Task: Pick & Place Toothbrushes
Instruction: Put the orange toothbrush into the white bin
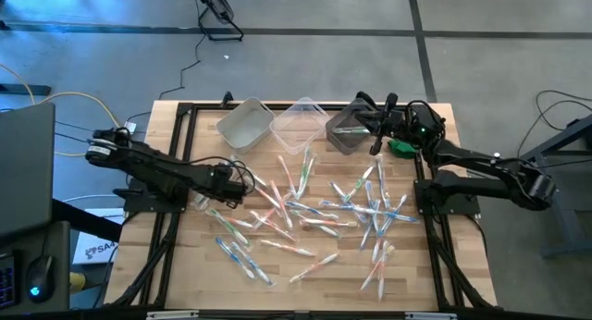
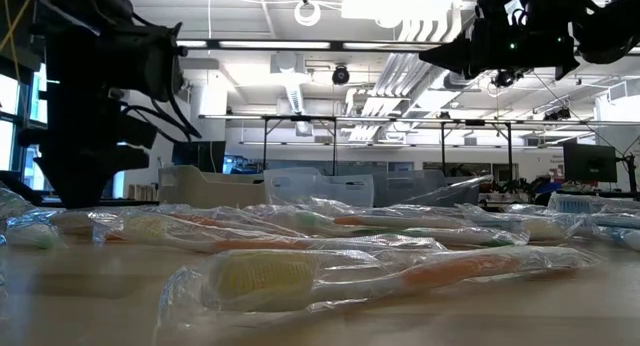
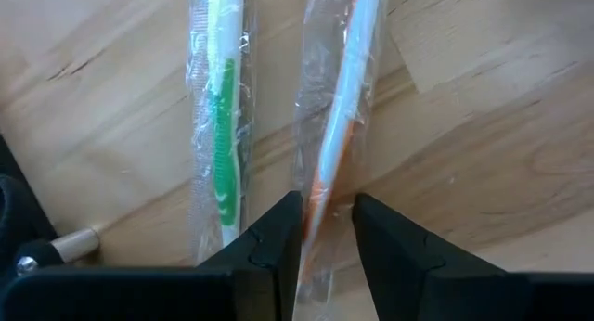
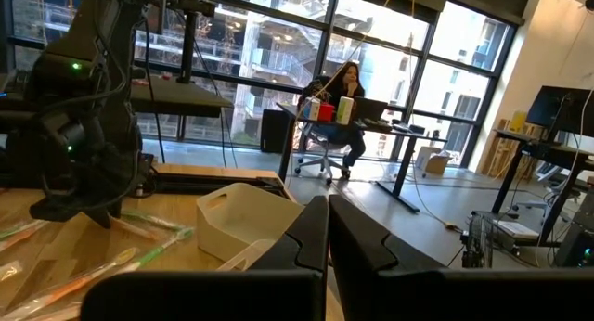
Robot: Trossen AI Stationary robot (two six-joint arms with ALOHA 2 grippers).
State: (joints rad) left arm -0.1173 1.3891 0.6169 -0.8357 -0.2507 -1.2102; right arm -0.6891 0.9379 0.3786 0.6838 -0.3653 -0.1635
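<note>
While left hand [image 3: 326,230] reaches for orange toothbrush [image 3: 342,117] near counter's left edge, slick wrapper may slip; right hand [image 4: 328,230] together.

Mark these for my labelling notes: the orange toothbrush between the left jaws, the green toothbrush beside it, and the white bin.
orange toothbrush [image 3: 345,98], left wrist view, on its white stem.
green toothbrush [image 3: 221,126], left wrist view, on its green handle.
white bin [image 1: 242,123], high view, on its bare floor.
</note>
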